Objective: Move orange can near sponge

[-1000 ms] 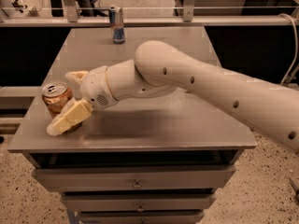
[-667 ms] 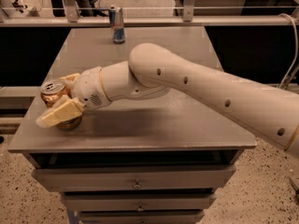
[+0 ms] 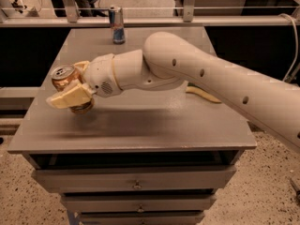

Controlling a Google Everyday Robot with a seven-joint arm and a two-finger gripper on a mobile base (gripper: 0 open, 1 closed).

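Hand: middle left of frame, clenched around the can.
Can: tilted in that grip, over the desk's left edge.
Sponge: middle right, mostly behind the arm.

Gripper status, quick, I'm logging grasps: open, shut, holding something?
Gripper: shut on the orange-tan drink can with silver top, at left edge of the grey table.
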